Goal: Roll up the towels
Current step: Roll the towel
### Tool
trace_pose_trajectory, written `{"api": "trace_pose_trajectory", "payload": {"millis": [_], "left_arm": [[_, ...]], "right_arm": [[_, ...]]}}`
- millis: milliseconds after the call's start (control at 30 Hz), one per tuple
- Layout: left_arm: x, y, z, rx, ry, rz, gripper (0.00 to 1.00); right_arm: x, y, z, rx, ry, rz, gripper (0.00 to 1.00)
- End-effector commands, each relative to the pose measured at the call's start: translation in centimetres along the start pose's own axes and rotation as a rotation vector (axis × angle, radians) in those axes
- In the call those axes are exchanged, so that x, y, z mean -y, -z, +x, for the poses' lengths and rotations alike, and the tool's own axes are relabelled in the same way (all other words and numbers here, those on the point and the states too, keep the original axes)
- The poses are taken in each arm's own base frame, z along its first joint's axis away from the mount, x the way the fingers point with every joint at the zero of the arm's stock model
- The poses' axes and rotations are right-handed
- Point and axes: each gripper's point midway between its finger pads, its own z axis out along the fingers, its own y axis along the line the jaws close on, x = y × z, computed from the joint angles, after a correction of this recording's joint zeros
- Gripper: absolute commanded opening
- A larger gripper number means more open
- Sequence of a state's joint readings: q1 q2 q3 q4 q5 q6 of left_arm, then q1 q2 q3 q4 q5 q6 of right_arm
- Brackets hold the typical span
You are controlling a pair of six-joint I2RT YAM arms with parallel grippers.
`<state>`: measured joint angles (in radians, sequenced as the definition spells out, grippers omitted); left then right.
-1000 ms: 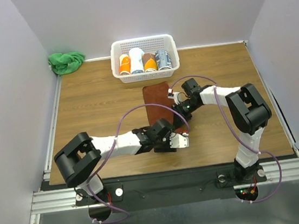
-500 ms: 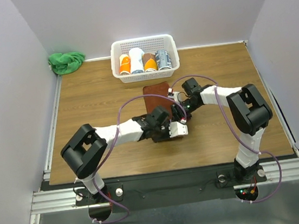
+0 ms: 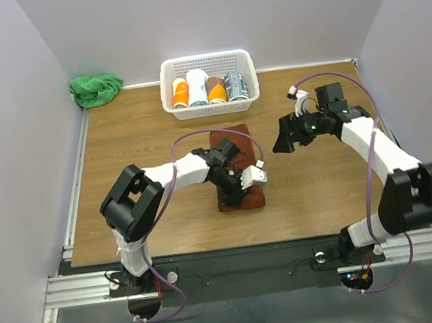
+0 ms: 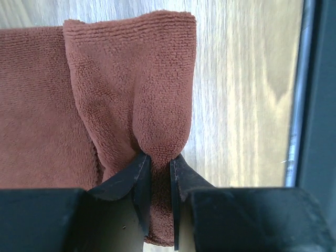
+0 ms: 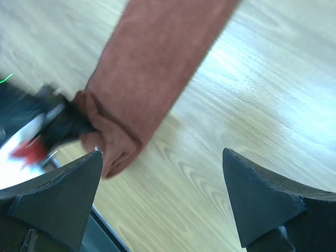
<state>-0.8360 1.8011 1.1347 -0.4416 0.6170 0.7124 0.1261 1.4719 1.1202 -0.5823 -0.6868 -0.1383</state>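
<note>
Rolling is starting: the left gripper [image 4: 160, 160] is pinching the reddish-brown towel [image 4: 131, 89] in narrow jaws. The right gripper [image 5: 160, 157] is hovering, jaws wide; next, probably, turning the fold onward.

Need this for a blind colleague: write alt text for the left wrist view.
The left claw pinches a folded edge of the reddish-brown towel, seen close up. The towel lies on a wooden table, with a dark rail at the right.

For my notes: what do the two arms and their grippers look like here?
The left arm and right arm have white links, bulky black joints and looping purple cables. The left gripper and right gripper each have two black wedge-shaped fingers.
</note>
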Motion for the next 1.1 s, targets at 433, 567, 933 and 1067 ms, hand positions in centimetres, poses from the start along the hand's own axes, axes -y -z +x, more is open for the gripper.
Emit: {"api": "trace_pose_trajectory", "payload": {"millis": [433,567,933,1067], "left_arm": [[1.3,-3.1,4.6,-0.206,0.482,0.387,0.00],[1.0,-3.0,6.2,-0.254,0.498,0.426,0.00],[0.2,-1.9,8.2,-0.272,0.511,0.463,0.04],[-0.1,-1.8,9.2,-0.276,0.535,0.456,0.05]], "right_arm": [[-8.6,3.7,6.1,-0.134,0.471,-0.126,0.90],[-10.5,0.8,6.3,-0.160,0.607,-0.117,0.87],[-13.0,-7.7,8.5,-0.148,0.847,-0.069,0.71],[-13.8,-9.2,9.4,-0.146,0.869,-0.085,0.70]]}}
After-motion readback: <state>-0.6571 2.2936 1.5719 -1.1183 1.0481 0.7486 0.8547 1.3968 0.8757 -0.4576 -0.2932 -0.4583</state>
